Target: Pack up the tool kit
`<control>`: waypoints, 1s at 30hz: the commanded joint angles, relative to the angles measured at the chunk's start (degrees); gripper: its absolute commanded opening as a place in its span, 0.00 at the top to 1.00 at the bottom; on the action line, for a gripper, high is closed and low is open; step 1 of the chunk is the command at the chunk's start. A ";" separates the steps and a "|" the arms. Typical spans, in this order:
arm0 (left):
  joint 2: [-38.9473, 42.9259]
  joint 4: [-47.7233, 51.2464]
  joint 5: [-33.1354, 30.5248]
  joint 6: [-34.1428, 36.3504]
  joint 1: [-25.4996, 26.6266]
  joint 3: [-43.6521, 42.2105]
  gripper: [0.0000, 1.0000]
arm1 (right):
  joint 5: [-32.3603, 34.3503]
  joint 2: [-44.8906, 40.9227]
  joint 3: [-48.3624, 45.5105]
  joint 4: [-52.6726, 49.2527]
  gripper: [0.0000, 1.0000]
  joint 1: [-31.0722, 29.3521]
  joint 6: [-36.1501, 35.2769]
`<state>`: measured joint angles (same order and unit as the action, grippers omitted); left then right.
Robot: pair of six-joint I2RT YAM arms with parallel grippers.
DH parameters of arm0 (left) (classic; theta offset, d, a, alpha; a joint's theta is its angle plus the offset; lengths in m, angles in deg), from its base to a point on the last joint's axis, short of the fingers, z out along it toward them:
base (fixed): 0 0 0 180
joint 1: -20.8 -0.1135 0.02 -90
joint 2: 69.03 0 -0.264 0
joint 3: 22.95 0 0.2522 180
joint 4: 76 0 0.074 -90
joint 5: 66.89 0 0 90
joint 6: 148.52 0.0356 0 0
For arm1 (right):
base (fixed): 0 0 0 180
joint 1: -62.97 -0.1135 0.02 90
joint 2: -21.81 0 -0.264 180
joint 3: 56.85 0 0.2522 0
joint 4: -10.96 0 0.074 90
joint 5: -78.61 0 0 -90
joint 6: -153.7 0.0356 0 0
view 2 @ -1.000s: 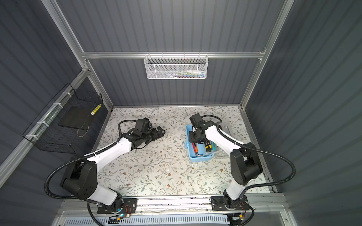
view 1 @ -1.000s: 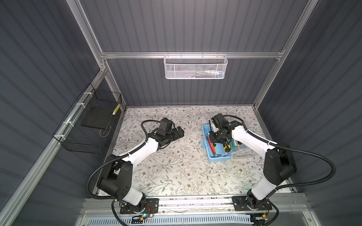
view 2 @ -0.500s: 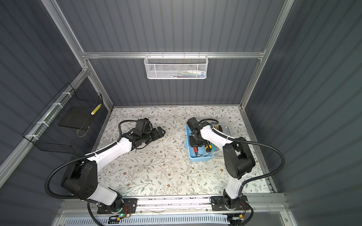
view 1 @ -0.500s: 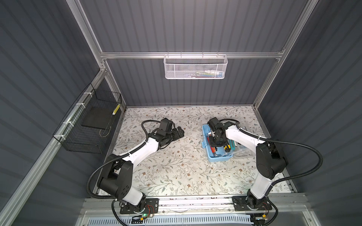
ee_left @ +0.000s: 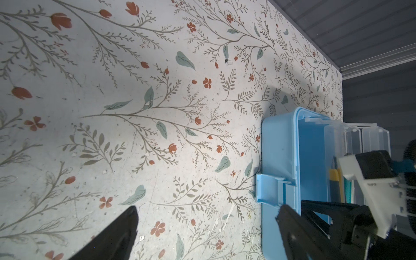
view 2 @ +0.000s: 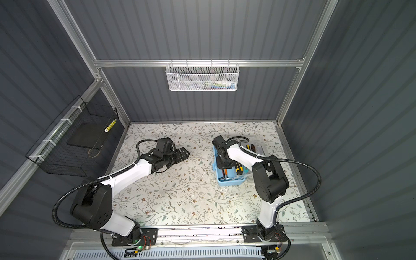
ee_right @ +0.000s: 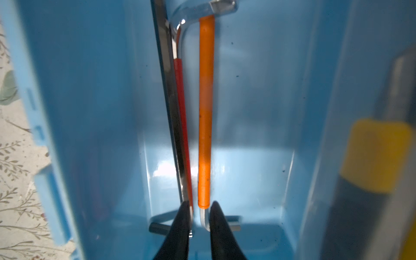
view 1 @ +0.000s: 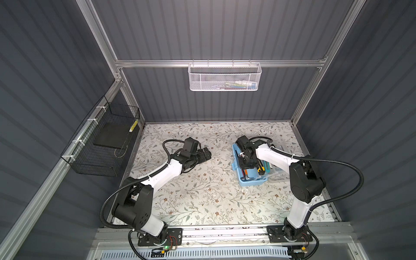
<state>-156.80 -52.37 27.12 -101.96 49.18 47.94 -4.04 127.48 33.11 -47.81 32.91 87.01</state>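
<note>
On the left wall hangs a black wire basket (view 1: 101,144). The left gripper (view 1: 206,154) hovers low over the flowered table (view 1: 202,198), its jaws wide apart and empty. Right of the middle stands the light blue tool box (view 1: 252,181), open. Inside it the right gripper (ee_right: 200,216) has its jaws slightly apart around the bare end of an orange hex key (ee_right: 206,112), not clamped. Beside that key lies 1 red hex key (ee_right: 180,90), and further right a yellow-black utility knife (view 1: 261,168).
</note>
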 commanded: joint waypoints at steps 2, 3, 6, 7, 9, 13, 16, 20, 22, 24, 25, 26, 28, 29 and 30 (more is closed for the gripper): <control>-1.00 0.94 -0.06 1.27 -0.34 -0.67 0.02 | 1.00 -0.84 1.47 -0.81 0.70 -0.25 1.07; -1.09 0.83 0.03 1.31 -0.39 -0.54 0.02 | 1.08 -1.18 1.55 -0.86 0.66 -0.23 1.20; -1.67 0.85 0.35 1.26 -0.34 -0.52 0.02 | 1.08 -2.58 1.50 -0.43 0.55 -0.22 1.56; -1.95 0.83 0.66 1.27 -0.35 -0.48 0.02 | 0.96 -3.27 1.42 -0.13 0.52 -0.24 1.65; -2.67 1.01 1.54 1.46 -0.37 -0.29 0.02 | 0.97 -4.49 1.41 0.45 0.46 -0.24 1.63; -4.31 2.14 2.57 2.10 -0.34 0.64 0.02 | 1.39 -7.21 1.19 1.97 0.32 -0.18 1.84; -4.86 2.27 3.18 2.23 -0.35 0.89 0.02 | 1.40 -9.35 0.74 3.22 0.25 -0.26 1.84; -5.28 2.35 3.71 2.24 -0.34 1.27 0.02 | 1.80 -11.54 0.03 4.02 0.19 -0.17 1.49; -5.57 2.42 3.93 2.33 -0.26 1.50 0.02 | 3.39 -12.75 -0.34 3.76 0.15 -0.06 1.47; -5.82 2.40 4.21 2.60 -0.17 1.73 0.02 | 4.23 -14.30 -1.08 3.70 0.13 0.30 1.38; -6.04 2.53 4.33 2.89 -0.02 2.02 0.02 | 4.33 -15.18 -1.62 3.88 0.11 0.65 1.31; -6.21 2.74 4.25 3.11 0.16 2.30 0.02 | 4.17 -15.85 -2.11 4.22 0.10 1.03 1.30; -6.71 3.26 4.00 3.53 0.62 2.98 0.02 | 2.75 -16.84 -3.43 4.67 0.06 2.29 1.20; -6.87 3.36 4.03 3.65 0.77 3.14 0.02 | 1.70 -16.98 -3.83 4.79 0.05 2.81 1.21; -7.02 3.32 4.12 3.76 0.88 3.27 0.02 | 0.29 -17.07 -4.39 4.97 0.04 3.51 1.21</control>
<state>-162.90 -50.64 30.42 -100.02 49.50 49.21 -2.27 110.96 30.38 -43.02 34.83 88.52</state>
